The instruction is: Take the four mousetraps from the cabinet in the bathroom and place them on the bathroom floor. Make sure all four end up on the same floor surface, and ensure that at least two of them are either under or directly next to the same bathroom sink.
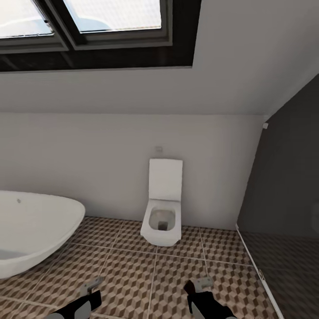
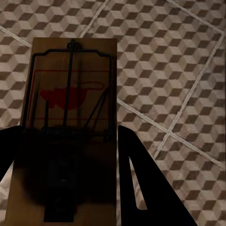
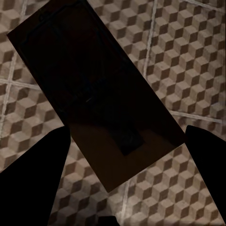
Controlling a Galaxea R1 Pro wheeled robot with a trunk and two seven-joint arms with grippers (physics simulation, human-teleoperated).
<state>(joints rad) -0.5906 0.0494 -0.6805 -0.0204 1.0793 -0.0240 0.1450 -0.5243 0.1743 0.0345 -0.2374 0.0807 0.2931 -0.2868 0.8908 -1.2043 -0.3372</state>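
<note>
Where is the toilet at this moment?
In the head view, the white toilet stands against the far wall, slightly right of centre, on the cube-pattern floor. The bathtub is on its left and the dark partition on its right.

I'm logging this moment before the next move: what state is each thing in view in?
Left tool: shut on a mousetrap, held above the bathroom floor.
Right tool: shut on a second mousetrap, dark side to the camera.
Toilet: lid up, bowl open.
Bathtub: looks empty.
Skylight: shut, daylight behind.
</note>
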